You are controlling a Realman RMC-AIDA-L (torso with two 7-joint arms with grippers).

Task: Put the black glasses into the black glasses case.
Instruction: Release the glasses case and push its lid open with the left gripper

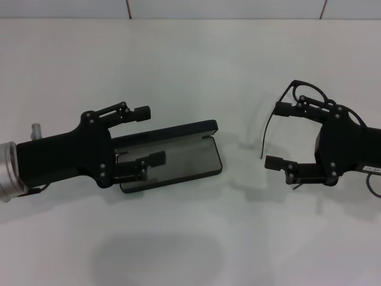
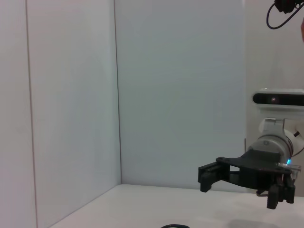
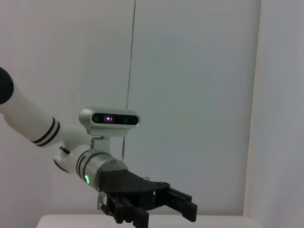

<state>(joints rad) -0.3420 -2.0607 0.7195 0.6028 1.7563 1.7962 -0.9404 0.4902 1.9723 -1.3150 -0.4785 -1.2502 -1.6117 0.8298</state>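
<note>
The flat, oblong black hard glasses case (image 1: 178, 156) lies open, grey lining facing up, lid raised along its far edge. The thin black-framed glasses (image 1: 297, 104), temple arms unfolded, sit well to the right of the case, partly hidden, one slim temple curving downward.

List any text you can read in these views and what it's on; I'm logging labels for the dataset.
No text can be read.
Right arm: a pale strip at its edge may be a label; too small to read.
Glasses case: no lettering can be seen on it; it lies open.
Glasses, both wrist views: no text.
</note>
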